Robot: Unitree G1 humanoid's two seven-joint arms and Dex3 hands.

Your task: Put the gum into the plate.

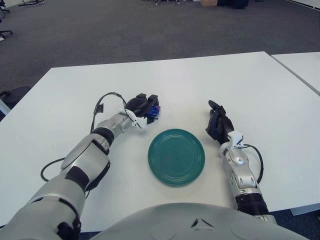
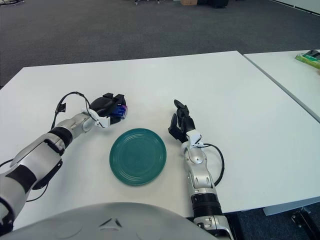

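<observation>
On the smooth white table (image 1: 200, 80), the left hand (image 1: 142, 107) curls its fingers around the small blue gum (image 1: 155, 112), just beyond the round green plate (image 1: 176, 156). Right hand (image 1: 218, 124) sits beside the plate, fingers loose, holding nothing.

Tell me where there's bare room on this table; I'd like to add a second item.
The white table is bare beyond both hands, and between the green plate and the right hand. It is crowded at the plate's far left, where the left hand closes on the blue gum pack.
</observation>
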